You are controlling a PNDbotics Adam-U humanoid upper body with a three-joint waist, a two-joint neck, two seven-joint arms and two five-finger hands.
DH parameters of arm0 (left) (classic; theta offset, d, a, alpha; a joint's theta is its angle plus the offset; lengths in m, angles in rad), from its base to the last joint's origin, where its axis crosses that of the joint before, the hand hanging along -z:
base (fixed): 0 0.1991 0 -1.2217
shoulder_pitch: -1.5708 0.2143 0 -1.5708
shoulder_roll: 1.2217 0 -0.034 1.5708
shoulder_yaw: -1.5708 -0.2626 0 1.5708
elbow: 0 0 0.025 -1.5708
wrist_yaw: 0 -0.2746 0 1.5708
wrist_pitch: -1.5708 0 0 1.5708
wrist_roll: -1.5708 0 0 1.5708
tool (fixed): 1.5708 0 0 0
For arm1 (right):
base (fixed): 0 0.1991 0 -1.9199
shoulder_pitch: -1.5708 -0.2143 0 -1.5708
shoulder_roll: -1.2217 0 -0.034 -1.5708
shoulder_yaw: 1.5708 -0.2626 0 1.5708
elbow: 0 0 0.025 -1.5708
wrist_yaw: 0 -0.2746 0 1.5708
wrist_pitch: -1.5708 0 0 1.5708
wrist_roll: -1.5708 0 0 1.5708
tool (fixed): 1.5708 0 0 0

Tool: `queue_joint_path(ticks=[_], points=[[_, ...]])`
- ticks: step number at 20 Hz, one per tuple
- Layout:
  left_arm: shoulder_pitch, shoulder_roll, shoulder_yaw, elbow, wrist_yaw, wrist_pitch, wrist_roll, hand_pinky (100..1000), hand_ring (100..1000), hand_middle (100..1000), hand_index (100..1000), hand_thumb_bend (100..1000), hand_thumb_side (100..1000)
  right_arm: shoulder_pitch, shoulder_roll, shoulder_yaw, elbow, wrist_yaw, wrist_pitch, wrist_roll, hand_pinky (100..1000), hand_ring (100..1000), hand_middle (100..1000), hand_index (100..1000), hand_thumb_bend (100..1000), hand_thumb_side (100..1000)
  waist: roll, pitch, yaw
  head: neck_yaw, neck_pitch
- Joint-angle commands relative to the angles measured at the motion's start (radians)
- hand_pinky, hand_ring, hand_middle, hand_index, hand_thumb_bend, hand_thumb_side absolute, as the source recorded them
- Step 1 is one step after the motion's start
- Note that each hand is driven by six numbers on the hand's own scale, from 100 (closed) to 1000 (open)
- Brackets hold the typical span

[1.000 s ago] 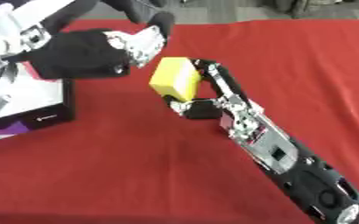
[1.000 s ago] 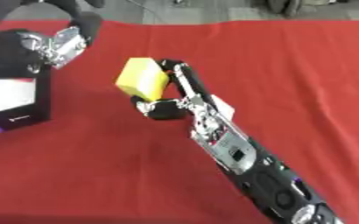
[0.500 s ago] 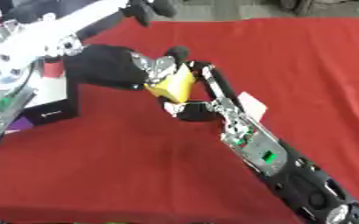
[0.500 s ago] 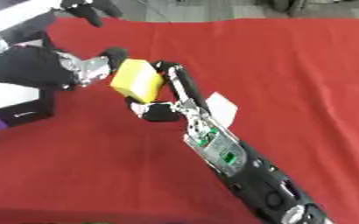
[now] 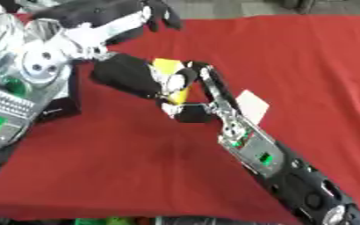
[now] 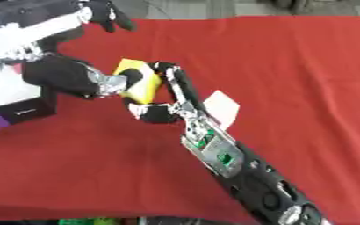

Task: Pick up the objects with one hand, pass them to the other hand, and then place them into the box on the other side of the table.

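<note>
Right hand (image 6: 161, 94): black, jointed metal; fingers and thumb curled around the yellow block (image 6: 141, 83).
Yellow block: boxy, smooth, held above the red cloth (image 6: 290, 70).
Left hand (image 6: 99, 83): black, fingers closed on the block's left side.
Box (image 6: 18, 103): dark-walled, far left.
</note>
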Motion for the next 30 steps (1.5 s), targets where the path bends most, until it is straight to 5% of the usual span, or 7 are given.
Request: queue_joint_path(ticks=[1,11,22,30], points=[[-0.032,-0.009,0.000,0.014,-0.038,-0.012,-0.044,942,867,831,876,402,482,-0.013,0.008,0.006,-0.001,-0.005,-0.016,-0.029,813,483,412,590,100,100,0.003,-0.027,0.003,0.001,0.005],[-0.048,-0.045,-0.016,0.125,-0.190,-0.134,-0.117,959,923,847,903,557,311,-0.016,0.014,0.028,0.000,0.014,-0.063,-0.037,811,481,410,588,100,100,0.003,-0.026,0.006,0.004,0.005],[-0.034,-0.062,-0.015,0.226,-0.266,-0.195,-0.113,954,930,849,908,474,149,-0.016,0.012,0.038,-0.013,0.033,-0.128,-0.037,808,478,408,585,100,100,0.003,-0.024,0.001,0.005,0.001],[-0.026,-0.070,-0.013,0.255,-0.280,-0.191,-0.068,944,919,842,887,439,145,-0.013,0.010,0.047,-0.014,0.058,-0.164,0.016,808,480,407,584,100,100,0.002,-0.023,-0.001,0.007,-0.002]])
